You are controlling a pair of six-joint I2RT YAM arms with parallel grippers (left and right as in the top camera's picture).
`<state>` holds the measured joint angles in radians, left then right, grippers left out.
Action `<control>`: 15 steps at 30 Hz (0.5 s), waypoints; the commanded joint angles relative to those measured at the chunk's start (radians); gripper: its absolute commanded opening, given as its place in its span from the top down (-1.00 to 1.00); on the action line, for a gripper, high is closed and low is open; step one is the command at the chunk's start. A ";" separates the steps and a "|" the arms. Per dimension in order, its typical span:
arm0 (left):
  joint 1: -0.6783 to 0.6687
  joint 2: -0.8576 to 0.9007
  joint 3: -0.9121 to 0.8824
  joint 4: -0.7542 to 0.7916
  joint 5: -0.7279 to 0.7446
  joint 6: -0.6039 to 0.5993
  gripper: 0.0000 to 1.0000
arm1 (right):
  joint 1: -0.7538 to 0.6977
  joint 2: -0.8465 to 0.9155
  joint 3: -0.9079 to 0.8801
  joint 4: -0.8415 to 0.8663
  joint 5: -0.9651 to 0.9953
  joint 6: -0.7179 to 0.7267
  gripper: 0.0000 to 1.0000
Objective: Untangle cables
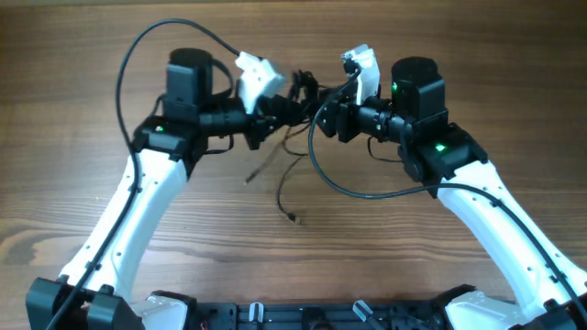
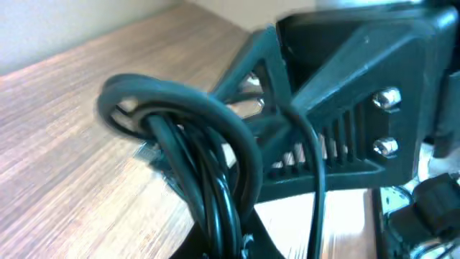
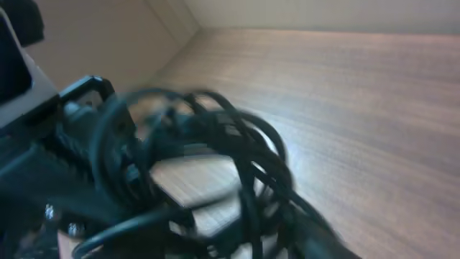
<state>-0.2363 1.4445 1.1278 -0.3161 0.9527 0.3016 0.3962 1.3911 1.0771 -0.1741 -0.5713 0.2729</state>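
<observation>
The thin black cables [image 1: 296,90] form a tangle held in the air between my two grippers at the back middle of the table. Loose strands hang down, one ending in a small plug [image 1: 292,217] on the wood. My left gripper [image 1: 279,110] is shut on a bundle of cable strands [image 2: 215,187], which loops upward [image 2: 172,97] in front of the right gripper's black body [image 2: 345,108]. My right gripper [image 1: 324,115] faces the left one at the tangle. The right wrist view is blurred, with cable loops [image 3: 237,151] across it, so how its jaws stand does not show.
The wooden table [image 1: 459,73] runs all round. Thick black arm wires [image 1: 128,64] [image 1: 353,191] arc over the left arm and loop below the right gripper. The arms' base bar [image 1: 293,316] lies along the front edge.
</observation>
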 commanded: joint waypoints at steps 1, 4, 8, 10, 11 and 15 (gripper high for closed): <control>0.086 -0.021 0.017 0.020 0.116 -0.026 0.92 | -0.033 -0.051 -0.010 -0.081 -0.085 -0.015 -0.47; 0.126 -0.020 0.017 0.019 0.220 -0.007 0.92 | -0.130 -0.172 -0.010 -0.220 -0.085 -0.316 -0.57; 0.126 -0.008 0.017 -0.021 0.398 0.090 0.92 | -0.153 -0.208 -0.010 -0.177 -0.100 -0.520 -0.65; 0.126 0.011 0.017 -0.045 0.501 0.128 0.92 | -0.153 -0.200 -0.010 -0.091 -0.217 -0.616 -0.65; 0.126 0.014 0.017 -0.048 0.542 0.141 0.92 | -0.153 -0.196 -0.010 -0.056 -0.253 -0.646 -0.65; 0.105 0.014 0.016 -0.071 0.584 0.140 0.92 | -0.153 -0.186 -0.010 0.094 -0.326 -0.666 -0.64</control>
<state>-0.1154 1.4494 1.1294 -0.3756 1.4651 0.4110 0.2432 1.1969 1.0664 -0.1425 -0.8051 -0.3466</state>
